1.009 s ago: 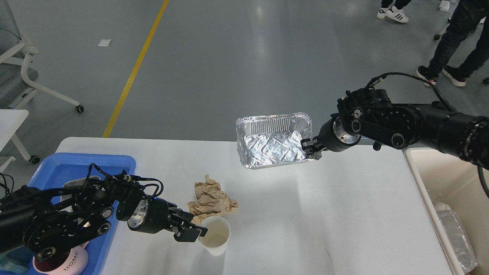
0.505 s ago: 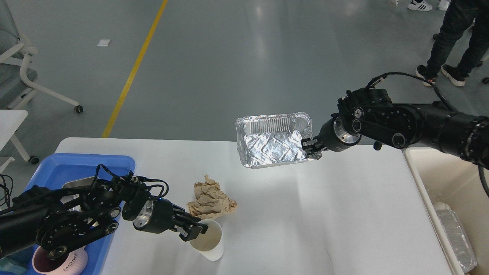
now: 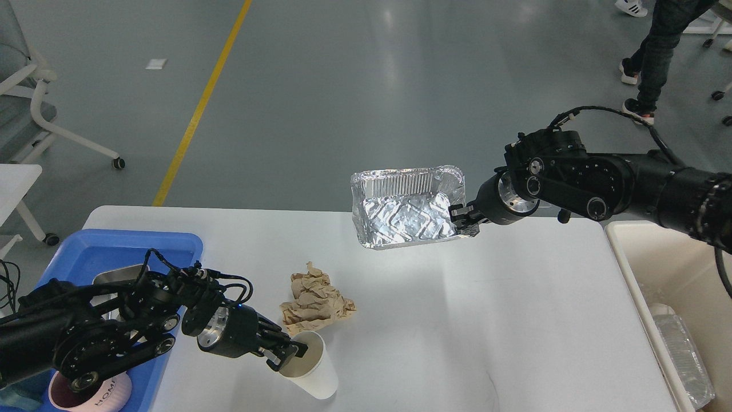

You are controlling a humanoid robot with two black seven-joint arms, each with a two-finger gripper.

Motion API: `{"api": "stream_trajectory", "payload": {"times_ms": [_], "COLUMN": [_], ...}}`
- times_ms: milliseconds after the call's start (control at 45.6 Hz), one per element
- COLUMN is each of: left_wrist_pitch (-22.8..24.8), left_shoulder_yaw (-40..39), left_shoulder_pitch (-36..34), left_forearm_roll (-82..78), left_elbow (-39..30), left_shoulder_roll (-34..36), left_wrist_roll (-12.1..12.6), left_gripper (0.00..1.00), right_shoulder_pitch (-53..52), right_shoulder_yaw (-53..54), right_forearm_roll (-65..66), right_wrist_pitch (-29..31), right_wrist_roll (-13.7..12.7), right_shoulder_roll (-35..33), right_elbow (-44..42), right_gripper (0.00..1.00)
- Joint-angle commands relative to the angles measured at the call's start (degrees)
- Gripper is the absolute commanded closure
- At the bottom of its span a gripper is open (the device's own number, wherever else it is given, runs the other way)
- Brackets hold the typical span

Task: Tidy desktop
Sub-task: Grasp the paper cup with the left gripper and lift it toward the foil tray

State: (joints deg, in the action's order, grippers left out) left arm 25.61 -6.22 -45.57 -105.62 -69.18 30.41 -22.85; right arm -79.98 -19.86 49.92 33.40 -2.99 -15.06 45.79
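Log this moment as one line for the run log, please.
left gripper: shut on paper cup rim, cup tilted | right gripper: shut on foil tray, lifted above desktop | crumpled paper: on desktop

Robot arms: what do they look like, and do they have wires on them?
Both arms are black with chunky round joints and shiny silver discs at the wrists. The left gripper and right gripper are small, black and two-fingered. Thin black cables loop over both wrists.
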Motion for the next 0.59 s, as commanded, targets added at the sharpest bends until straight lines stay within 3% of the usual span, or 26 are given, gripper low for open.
{"api": "stream_trajectory", "payload": {"times_ms": [0,154,329,570], "left_wrist_pitch": [0.0,0.1,0.2,0.8], "left_shoulder_yaw": [0.0,-0.7,-4.3,-8.1], "left_shoulder_pitch": [-0.1,-0.9,-2.0,-6.9], "left_forearm_roll": [-0.5,-0.2,1.2,7.2], "left_elbow": [0.0,-0.6,-3.1,-7.3], "left_shoulder_roll": [0.0,1.7,8.3,17.4], "left_wrist_roll": [-0.2,-0.3,-2.5,-2.8], "left_gripper": [0.99,0.98,0.98,0.98], "right_shoulder_pitch": [0.1,0.2,0.4,0.3], "right_shoulder_yaw": [0.0,0.0,0.0,-0.1], "right_forearm_roll": [0.0,0.0,0.0,0.0], "right_wrist_pitch": [0.0,0.0,0.0,0.1], "right_wrist_roll": [0.0,0.1,0.1,0.1], "right_shoulder_roll": [-0.1,-0.2,-0.2,0.1], "right_elbow": [0.0,0.0,0.0,0.1], "right_gripper": [1.00,1.00,1.00,1.00]}}
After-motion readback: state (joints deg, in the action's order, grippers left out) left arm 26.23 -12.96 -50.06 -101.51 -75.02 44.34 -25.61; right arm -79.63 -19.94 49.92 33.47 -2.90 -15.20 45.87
